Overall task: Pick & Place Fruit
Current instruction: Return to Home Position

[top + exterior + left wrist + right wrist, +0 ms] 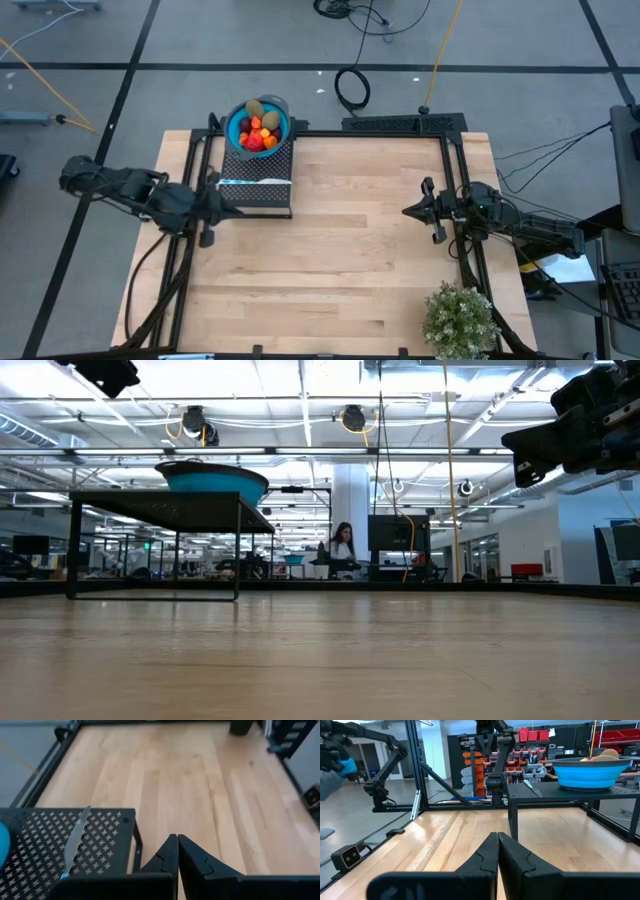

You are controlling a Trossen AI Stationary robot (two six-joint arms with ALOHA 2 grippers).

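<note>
The fruit (258, 130) lies heaped in the blue strainer bowl (232, 124) on the shelf (262, 196); left gripper (177, 840) beside it, right gripper (497, 836) well apart, both pressed together and empty; homing should likely lift clear of the shelf edge.

fruit (258, 130) heaped in blue strainer bowl (233, 128)

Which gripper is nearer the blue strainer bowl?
Left: left gripper is at the edge of the shelf carrying the bowl; right gripper is across the table by its right edge.
</note>
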